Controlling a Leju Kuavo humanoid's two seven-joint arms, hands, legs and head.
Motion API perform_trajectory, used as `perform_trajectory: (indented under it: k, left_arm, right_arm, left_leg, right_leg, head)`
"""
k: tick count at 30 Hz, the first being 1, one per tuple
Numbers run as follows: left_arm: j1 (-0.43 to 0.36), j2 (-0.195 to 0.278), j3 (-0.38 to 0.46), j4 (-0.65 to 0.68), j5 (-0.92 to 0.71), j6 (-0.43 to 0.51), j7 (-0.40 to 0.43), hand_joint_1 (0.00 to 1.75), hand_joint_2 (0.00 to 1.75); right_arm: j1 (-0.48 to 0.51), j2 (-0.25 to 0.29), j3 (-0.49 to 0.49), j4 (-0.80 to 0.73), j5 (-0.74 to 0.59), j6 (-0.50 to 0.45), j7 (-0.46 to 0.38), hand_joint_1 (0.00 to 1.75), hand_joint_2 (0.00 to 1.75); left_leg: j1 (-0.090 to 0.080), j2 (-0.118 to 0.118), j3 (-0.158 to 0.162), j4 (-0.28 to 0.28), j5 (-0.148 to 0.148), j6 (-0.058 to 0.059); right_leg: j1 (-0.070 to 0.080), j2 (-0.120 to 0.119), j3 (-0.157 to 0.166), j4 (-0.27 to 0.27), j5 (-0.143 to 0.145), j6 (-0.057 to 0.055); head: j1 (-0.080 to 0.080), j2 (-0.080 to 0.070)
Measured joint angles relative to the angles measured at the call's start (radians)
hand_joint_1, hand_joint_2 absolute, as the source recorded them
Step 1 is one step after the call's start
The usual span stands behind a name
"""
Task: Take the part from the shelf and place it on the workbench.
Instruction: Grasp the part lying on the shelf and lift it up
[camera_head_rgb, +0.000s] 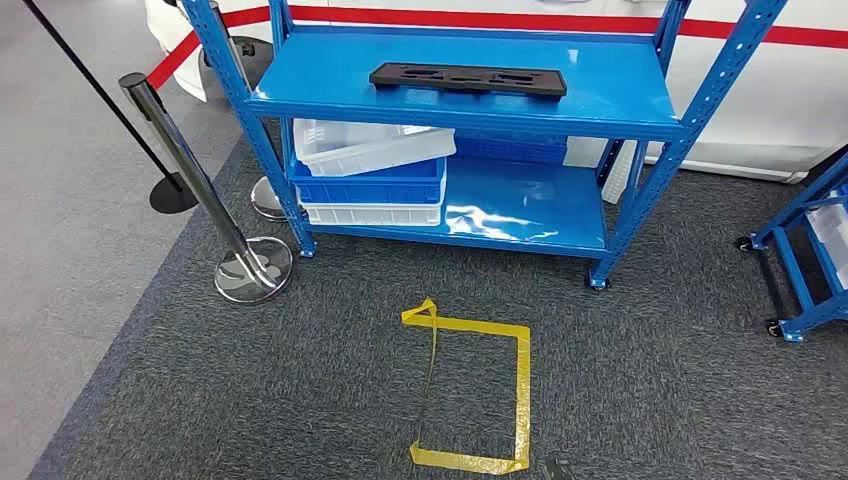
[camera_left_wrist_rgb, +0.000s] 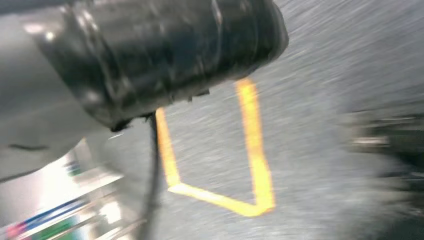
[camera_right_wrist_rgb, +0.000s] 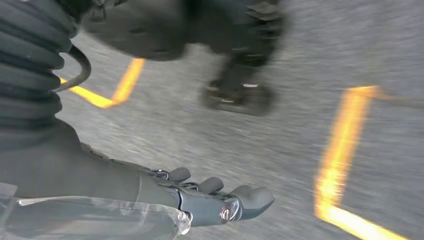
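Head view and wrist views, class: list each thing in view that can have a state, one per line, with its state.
Black part: lying flat on the top shelf, untouched.
White bin: tilted, resting on the blue bin.
Yellow tape outline: stuck on the carpet, one corner peeled up.
Right hand: holding nothing, hanging over the carpet.
Left hand: holding nothing.

Top shelf (camera_head_rgb: 620, 95): a flat black part (camera_head_rgb: 468, 79) is laid near its front edge.
Bottom shelf (camera_head_rgb: 530, 215): stacked bins (camera_head_rgb: 372, 175) are kept at its left end.
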Motion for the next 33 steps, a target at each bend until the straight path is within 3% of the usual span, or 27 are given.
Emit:
perform_trajectory:
  k: [1,2,3,5,6,9,10,13,14,15,16,19,21,23,25,27,29,30,31,33]
  left_arm:
    - [0.0,0.0,0.0,0.003,0.0,0.0,0.0,0.0,1.75]
    - [-0.005,0.0,0.0,0.005,0.0,0.0,-0.001,0.0,1.75]
    - [-0.014,0.0,0.0,0.009,0.0,0.0,-0.002,0.0,1.75]
    - [-0.057,0.001,0.0,0.005,0.0,0.0,-0.004,0.0,1.75]
    - [-0.084,0.001,0.0,-0.004,0.0,0.0,-0.005,0.0,1.75]
    - [-0.165,0.0,0.0,-0.056,0.0,0.0,-0.007,0.0,0.44]
    - [-0.193,-0.001,0.0,-0.08,0.0,0.0,-0.007,0.0,0.0]
    - [-0.271,-0.003,0.0,-0.15,0.0,0.0,-0.008,0.0,0.0]
    - [-0.291,-0.003,0.0,-0.171,0.0,0.0,-0.008,0.0,0.0]
    - [-0.305,-0.003,0.0,-0.189,0.0,0.0,-0.008,0.0,0.0]
    - [-0.312,-0.003,0.0,-0.202,0.0,0.0,-0.008,0.0,0.0]
    - [-0.291,-0.003,0.001,-0.213,0.0,0.0,-0.006,0.0,0.0]
    - [-0.248,-0.003,0.001,-0.199,0.0,0.0,-0.004,0.0,0.0]
    - [-0.193,-0.003,0.002,-0.167,0.0,0.0,-0.003,0.0,0.0]
    - [-0.133,-0.006,0.001,-0.125,0.0,0.0,-0.002,0.0,0.0]
    - [-0.078,-0.008,0.001,-0.075,0.0,0.0,-0.002,0.0,0.0]
    - [-0.035,-0.006,0.001,-0.025,0.0,0.0,-0.002,0.0,0.0]
    - [-0.019,-0.005,0.001,-0.004,0.0,0.0,-0.001,0.0,0.0]
    - [-0.009,-0.004,0.001,0.01,0.0,0.0,-0.001,0.0,0.0]
    - [-0.015,-0.004,0.001,0.022,0.0,0.0,-0.002,0.0,0.87]
  right_arm:
    - [0.001,0.0,0.0,-0.004,0.0,0.0,0.0,0.0,1.16]
    - [0.004,0.0,0.0,-0.006,0.0,0.0,0.0,0.0,1.31]
    - [0.01,0.0,0.0,-0.01,0.0,0.0,0.001,0.0,1.75]
    - [0.042,0.0,0.0,-0.006,0.0,0.0,0.002,0.0,1.75]
    - [0.064,0.001,0.0,0.003,0.0,0.0,0.003,0.0,1.75]
    - [0.145,0.002,0.0,0.053,0.0,0.0,0.006,0.0,0.44]
    - [0.175,0.002,0.0,0.074,0.0,0.0,0.007,0.0,0.0]
    - [0.252,0.0,0.0,0.146,-0.001,0.0,0.008,0.0,0.0]
    - [0.27,-0.001,0.0,0.169,-0.001,0.0,0.008,0.0,0.0]
    - [0.283,-0.002,0.0,0.187,-0.001,0.0,0.008,0.0,0.0]
    - [0.291,-0.004,0.0,0.202,-0.001,0.0,0.008,0.0,0.0]
    - [0.275,-0.006,0.0,0.214,-0.001,0.0,0.007,0.0,0.0]
    - [0.231,-0.006,0.0,0.197,0.0,0.0,0.005,0.0,0.0]
    - [0.176,-0.005,0.0,0.165,0.0,0.0,0.002,0.0,0.0]
    - [0.118,-0.005,0.0,0.122,0.0,0.0,0.001,0.0,0.87]
    - [0.064,-0.005,0.0,0.071,0.0,0.0,0.001,0.0,1.75]
    - [0.022,-0.006,0.0,0.023,0.0,0.0,0.0,0.0,1.75]
    - [0.01,-0.006,0.0,0.004,0.0,0.0,0.001,0.0,1.75]
    - [0.003,-0.006,0.0,-0.01,0.0,0.0,0.001,0.0,1.75]
    - [0.009,-0.006,0.0,-0.022,0.0,0.0,0.001,0.0,1.75]
  left_leg:
    - [-0.004,0.0,0.015,-0.032,0.021,0.005]
    - [-0.008,0.0,0.034,-0.074,0.044,0.011]
    - [-0.017,0.001,0.067,-0.144,0.082,0.021]
    - [-0.03,0.007,0.121,-0.255,0.128,0.036]
    - [-0.034,0.01,0.131,-0.276,0.133,0.04]
    - [-0.034,0.009,0.141,-0.298,0.142,0.047]
    - [-0.03,0.007,0.145,-0.308,0.147,0.05]
    - [-0.023,-0.002,0.148,-0.319,0.155,0.055]
    - [-0.022,-0.005,0.147,-0.319,0.154,0.055]
    - [-0.02,-0.007,0.147,-0.318,0.154,0.054]
    - [-0.017,-0.009,0.147,-0.316,0.152,0.052]
    - [-0.01,-0.009,0.146,-0.302,0.14,0.035]
    - [-0.011,-0.005,0.142,-0.293,0.13,0.019]
    - [-0.009,-0.002,0.142,-0.293,0.129,0.008]
    - [-0.006,-0.001,0.135,-0.271,0.113,-0.003]
    - [-0.003,0.001,0.09,-0.177,0.057,-0.01]
    - [-0.001,0.001,0.023,-0.046,-0.001,-0.014]
    - [-0.001,0.001,0.004,-0.01,-0.007,-0.014]
    - [-0.002,0.001,0.002,-0.011,0.007,-0.012]
    - [-0.004,0.002,0.054,-0.126,0.078,-0.003]
  right_leg:
    - [0.001,0.001,0.001,0.0,0.0,0.0]
    - [0.003,0.0,0.003,0.0,-0.001,-0.001]
    - [0.004,0.0,0.005,0.0,-0.001,-0.002]
    - [0.008,-0.006,0.004,-0.001,-0.003,-0.001]
    - [0.008,-0.009,0.003,-0.002,-0.004,0.0]
    - [0.008,-0.013,0.005,-0.001,-0.007,0.009]
    - [0.008,-0.013,0.0,0.017,-0.02,0.014]
    - [0.002,-0.014,-0.078,0.175,-0.109,0.029]
    - [-0.002,-0.014,-0.107,0.23,-0.13,0.034]
    - [-0.007,-0.015,-0.122,0.256,-0.132,0.039]
    - [-0.012,-0.015,-0.118,0.245,-0.115,0.044]
    - [-0.024,-0.018,-0.025,0.063,-0.021,0.056]
    - [-0.024,-0.017,0.008,0.001,-0.001,0.046]
    - [-0.019,-0.015,0.008,0.0,0.0,0.028]
    - [-0.018,-0.014,0.007,-0.004,0.003,0.015]
    - [-0.018,-0.014,0.005,-0.007,0.006,0.007]
    - [-0.013,-0.01,0.002,-0.007,0.006,0.004]
    - [-0.011,-0.006,0.002,-0.007,0.005,0.004]
    - [-0.009,-0.003,0.002,-0.007,0.005,0.004]
    - [-0.008,0.0,0.006,-0.007,0.005,0.004]
  head:
    - [0.0,0.0]
    - [0.0,0.0]
    - [0.0,0.0]
    - [0.0,0.0]
    - [0.0,0.0]
    - [-0.001,0.0]
    - [0.0,0.0]
    - [0.002,0.0]
    - [0.002,0.0]
    - [0.002,0.0]
    - [0.002,0.0]
    - [0.004,0.0]
    - [0.001,0.0]
    - [-0.005,0.0]
    - [-0.007,0.0]
    - [-0.011,0.0]
    - [-0.012,0.0]
    - [-0.012,0.0]
    - [-0.013,0.0]
    - [-0.013,0.0]
